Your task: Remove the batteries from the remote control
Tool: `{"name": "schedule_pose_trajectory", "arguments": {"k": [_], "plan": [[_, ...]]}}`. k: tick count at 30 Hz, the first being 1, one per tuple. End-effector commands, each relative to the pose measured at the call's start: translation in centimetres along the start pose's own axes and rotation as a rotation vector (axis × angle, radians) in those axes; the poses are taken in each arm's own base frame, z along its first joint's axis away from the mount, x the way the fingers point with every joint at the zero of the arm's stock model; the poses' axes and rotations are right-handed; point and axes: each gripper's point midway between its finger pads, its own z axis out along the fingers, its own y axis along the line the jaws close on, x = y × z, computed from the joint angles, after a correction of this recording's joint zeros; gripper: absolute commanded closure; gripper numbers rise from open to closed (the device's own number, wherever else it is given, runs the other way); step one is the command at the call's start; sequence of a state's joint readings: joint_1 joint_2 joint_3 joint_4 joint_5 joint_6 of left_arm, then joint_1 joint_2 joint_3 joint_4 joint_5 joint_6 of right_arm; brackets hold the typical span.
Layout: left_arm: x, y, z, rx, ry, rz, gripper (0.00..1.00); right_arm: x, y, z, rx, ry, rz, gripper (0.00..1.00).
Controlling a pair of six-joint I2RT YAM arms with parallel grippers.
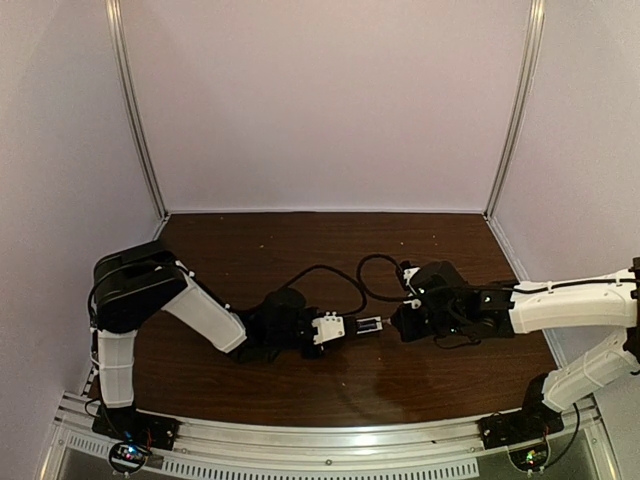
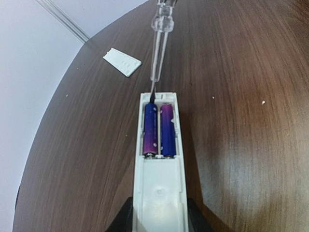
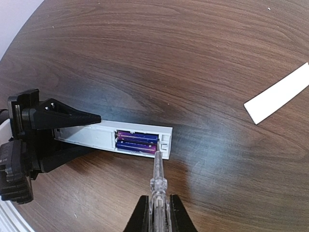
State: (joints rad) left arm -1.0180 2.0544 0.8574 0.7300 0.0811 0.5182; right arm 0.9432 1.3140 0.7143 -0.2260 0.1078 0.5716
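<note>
My left gripper [image 2: 158, 223] is shut on the near end of the white remote control [image 2: 158, 186], which is held above the table with its battery compartment open and facing up. Two purple-blue batteries [image 2: 159, 129] sit side by side in the compartment. My right gripper [image 3: 157, 218] is shut on a clear-handled screwdriver [image 3: 158, 176]. The screwdriver's dark tip rests at the far end of one battery [image 3: 136, 145], against the compartment's end wall. In the top view the two grippers meet at mid-table, left gripper [image 1: 335, 328] facing right gripper [image 1: 398, 322].
The detached white battery cover [image 2: 122, 61] lies flat on the dark wooden table [image 2: 251, 121], apart from the remote; in the right wrist view the cover [image 3: 277, 93] is at the far right. White walls with metal corner posts [image 1: 137, 110] enclose the table.
</note>
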Motion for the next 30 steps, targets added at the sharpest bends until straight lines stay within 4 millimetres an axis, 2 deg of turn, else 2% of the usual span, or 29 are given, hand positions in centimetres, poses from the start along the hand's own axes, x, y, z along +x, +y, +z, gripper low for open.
{"name": "schedule_pose_trajectory", "arguments": {"k": [1,11,30], "plan": [[0.1,-1.9,0.5,0.077,-0.006,0.015,1.0,-0.1,0.1,0.7,0.016,0.003,-0.02,1.0],[0.0,-2.0,0.5,0.082,-0.007,0.016,1.0,0.0,0.4,0.8,-0.005,0.001,-0.047,1.0],[-0.7,-2.5,0.2,0.12,-0.033,0.006,1.0,0.0,3.6,-1.8,-0.266,-0.038,0.0,1.0]]}}
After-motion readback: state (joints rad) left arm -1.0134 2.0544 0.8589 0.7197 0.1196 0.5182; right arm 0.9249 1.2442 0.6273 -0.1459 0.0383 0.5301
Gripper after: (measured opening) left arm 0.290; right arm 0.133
